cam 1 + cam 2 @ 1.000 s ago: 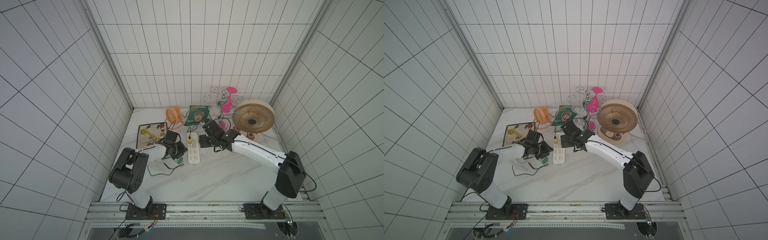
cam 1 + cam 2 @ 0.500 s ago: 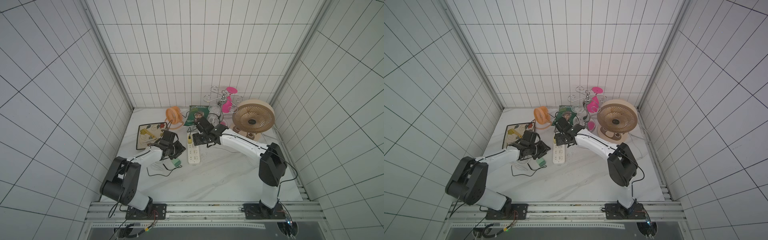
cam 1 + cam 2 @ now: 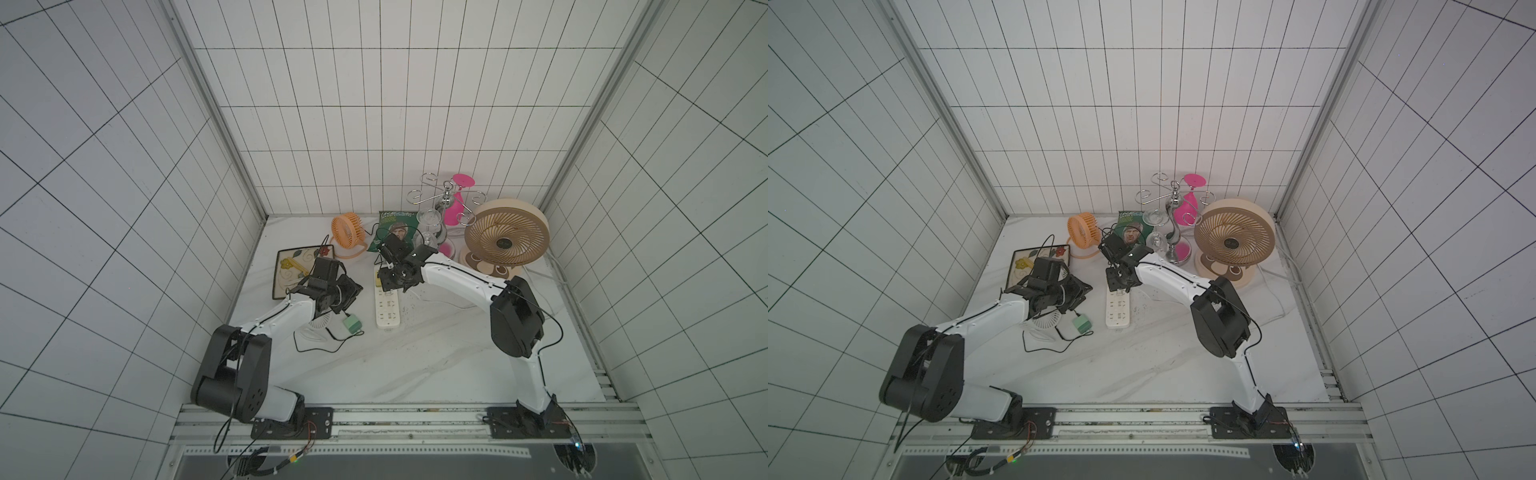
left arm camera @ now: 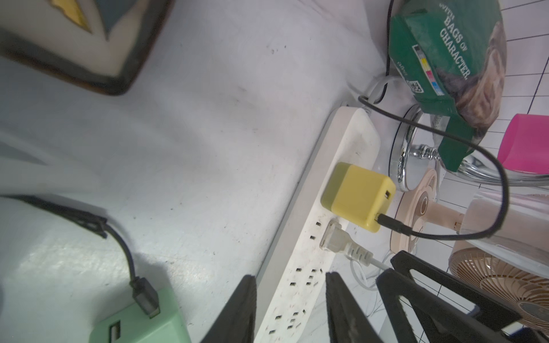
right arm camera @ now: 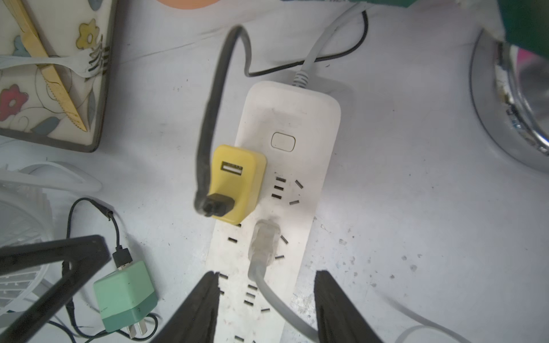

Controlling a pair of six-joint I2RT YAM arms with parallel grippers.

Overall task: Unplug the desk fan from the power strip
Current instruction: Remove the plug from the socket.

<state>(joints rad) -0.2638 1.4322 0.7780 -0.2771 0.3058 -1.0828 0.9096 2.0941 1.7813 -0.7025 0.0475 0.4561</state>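
Lying below the right pincer point(image 5: 266, 273): the long flat white plastic power strip point(image 5: 288, 118), flat on the white marbled worktop point(image 3: 415, 365).
State of the right pincer: fingers well apart, one at each long side of the strip, holding nothing; whether they touch it I cannot tell.
Between its fingers: the pale grey cord point(image 5: 269, 300) of the translucent grey two-pin plug point(image 5: 264, 240), which sits in the strip just ahead of the fingertips.
Further ahead of that pincer: the yellow cube-shaped charger point(image 5: 234, 181), plugged into the strip, with a black cable point(image 5: 208, 118) in its port.
State of the left pincer point(image 4: 289, 276): fingers a little apart, nothing between them.
Place of the left pincer: beside the strip and apart from it; the mint-green cube-shaped charger point(image 5: 127, 294) lies just beside this pincer on the worktop, its pins bare.
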